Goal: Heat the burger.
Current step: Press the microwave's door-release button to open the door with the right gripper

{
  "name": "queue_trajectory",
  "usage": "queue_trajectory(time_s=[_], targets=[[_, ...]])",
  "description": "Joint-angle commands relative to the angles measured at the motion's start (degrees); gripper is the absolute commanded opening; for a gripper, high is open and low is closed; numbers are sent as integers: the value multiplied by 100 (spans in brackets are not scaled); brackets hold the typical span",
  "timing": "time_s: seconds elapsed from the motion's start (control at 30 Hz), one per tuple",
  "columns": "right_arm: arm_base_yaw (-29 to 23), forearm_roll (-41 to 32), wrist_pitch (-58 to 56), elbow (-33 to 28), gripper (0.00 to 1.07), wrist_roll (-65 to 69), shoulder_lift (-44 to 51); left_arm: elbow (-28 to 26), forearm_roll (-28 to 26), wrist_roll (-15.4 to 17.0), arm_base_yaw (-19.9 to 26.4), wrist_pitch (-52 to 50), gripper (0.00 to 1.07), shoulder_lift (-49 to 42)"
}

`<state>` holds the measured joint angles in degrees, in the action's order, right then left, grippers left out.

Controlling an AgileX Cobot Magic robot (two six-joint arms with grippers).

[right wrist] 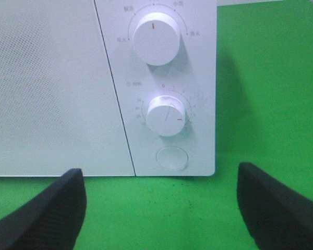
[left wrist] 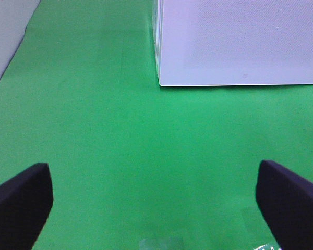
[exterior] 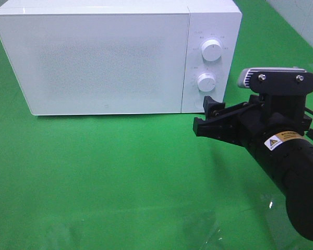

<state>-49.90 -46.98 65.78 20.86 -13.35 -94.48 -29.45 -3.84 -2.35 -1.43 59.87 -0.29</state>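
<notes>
No burger in any view. The microwave (exterior: pixel 94 57) door is shut, so it may be inside, can't confirm. My left gripper (left wrist: pixel 154 208) and right gripper (exterior: pixel 206 117): fingers apart, empty. I expect it light, soft, layers sliding: gentle pinch across 2 bun sides.

black right claw (exterior: pixel 202 115) and arm (exterior: pixel 297 172), yellow warning sticker (exterior: pixel 274 142), grey camera (exterior: pixel 244 78).
</notes>
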Motion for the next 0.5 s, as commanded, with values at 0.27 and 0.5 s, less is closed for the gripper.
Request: queue_trajectory(time_s=[0.27,0.5], targets=[[-11,-40,-413,138,72,2607,-6,17,-52,6,23,-57,98,-34],[-11,80,-756,138,45,6234,-6,17,-52,6,23,-57,98,-34]])
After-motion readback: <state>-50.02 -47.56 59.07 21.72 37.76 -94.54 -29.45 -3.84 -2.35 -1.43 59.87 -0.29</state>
